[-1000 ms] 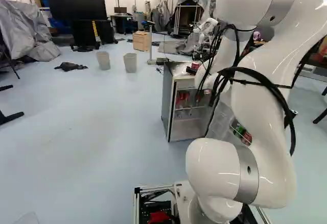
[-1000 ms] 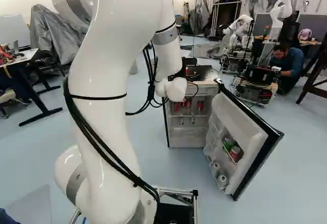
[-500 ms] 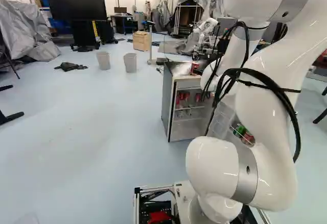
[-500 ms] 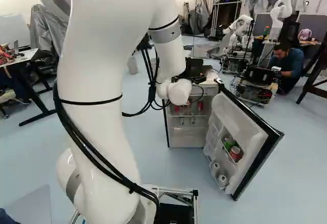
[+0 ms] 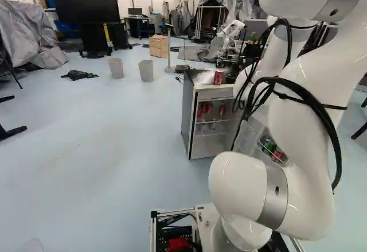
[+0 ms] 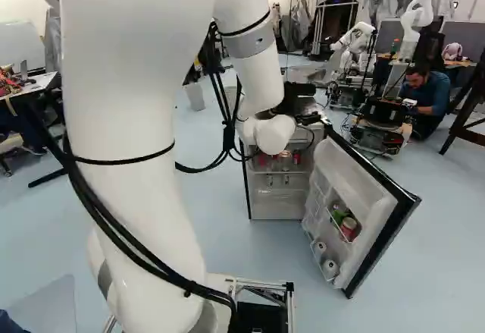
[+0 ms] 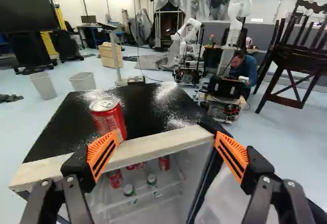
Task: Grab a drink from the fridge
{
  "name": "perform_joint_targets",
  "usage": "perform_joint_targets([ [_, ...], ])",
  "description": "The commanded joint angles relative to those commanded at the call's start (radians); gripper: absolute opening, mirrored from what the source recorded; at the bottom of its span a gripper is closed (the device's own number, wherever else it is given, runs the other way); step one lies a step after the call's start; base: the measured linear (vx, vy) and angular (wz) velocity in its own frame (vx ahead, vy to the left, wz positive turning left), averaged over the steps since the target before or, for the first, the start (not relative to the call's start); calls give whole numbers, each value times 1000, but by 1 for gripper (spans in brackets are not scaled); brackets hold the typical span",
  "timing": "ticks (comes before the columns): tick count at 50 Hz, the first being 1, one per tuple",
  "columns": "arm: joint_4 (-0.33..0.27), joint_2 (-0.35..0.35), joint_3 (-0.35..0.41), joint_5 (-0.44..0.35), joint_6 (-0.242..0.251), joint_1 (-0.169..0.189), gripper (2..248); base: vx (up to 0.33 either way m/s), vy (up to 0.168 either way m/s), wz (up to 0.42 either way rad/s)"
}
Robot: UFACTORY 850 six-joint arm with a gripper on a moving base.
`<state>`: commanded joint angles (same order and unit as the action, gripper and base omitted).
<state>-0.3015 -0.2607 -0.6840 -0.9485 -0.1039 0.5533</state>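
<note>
white arm [image 6: 132,151] arched forward, gripper [image 6: 296,98] spread wide and empty, facing the fridge's [image 7: 153,145] top front edge, red can [image 7: 109,116] near that edge

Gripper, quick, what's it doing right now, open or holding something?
Gripper: open, holding nothing; the red drink can stands ungripped on the fridge top.

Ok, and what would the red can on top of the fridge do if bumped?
The can stands upright and narrow, so it might tip. Being round, it could roll over the nearby fridge edge. Its shiny side may be slippery.
</note>
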Motion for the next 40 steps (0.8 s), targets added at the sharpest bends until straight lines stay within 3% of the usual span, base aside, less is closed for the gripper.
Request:
perform_joint_targets([
  [40,87,57,-35,337,0,124,247,0,0,0],
])
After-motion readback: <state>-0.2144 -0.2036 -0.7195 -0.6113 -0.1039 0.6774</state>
